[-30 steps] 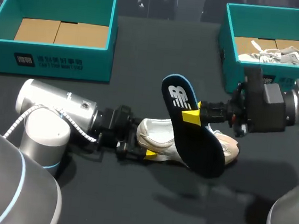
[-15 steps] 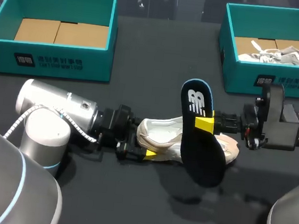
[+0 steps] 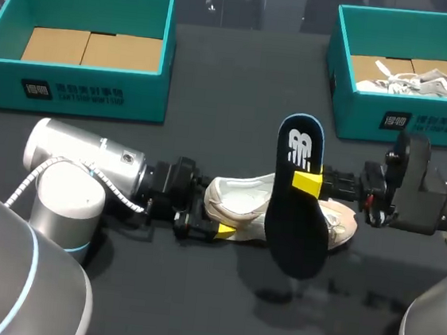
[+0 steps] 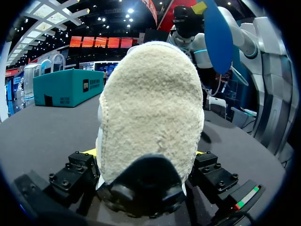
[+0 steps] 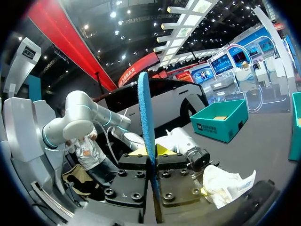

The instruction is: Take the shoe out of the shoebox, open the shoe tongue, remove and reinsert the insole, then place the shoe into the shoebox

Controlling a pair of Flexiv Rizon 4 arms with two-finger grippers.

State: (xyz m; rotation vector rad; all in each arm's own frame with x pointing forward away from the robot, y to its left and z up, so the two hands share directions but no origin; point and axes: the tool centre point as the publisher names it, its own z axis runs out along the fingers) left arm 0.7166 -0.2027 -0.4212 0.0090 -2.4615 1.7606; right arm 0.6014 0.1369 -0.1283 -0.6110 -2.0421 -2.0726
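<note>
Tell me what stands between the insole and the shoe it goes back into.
Nothing visible does: the insole, clamped in the right gripper, hangs just over the shoe, whose heel the left gripper holds.

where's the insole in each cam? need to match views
Head view: insole right of centre, held up over the shoe by the right gripper.
Left wrist view: insole beyond the shoe, raised by the right gripper.
Right wrist view: insole edge-on, clamped in the right gripper.
Shared landmark: the shoe; in the right wrist view it lies beside the gripper.
</note>
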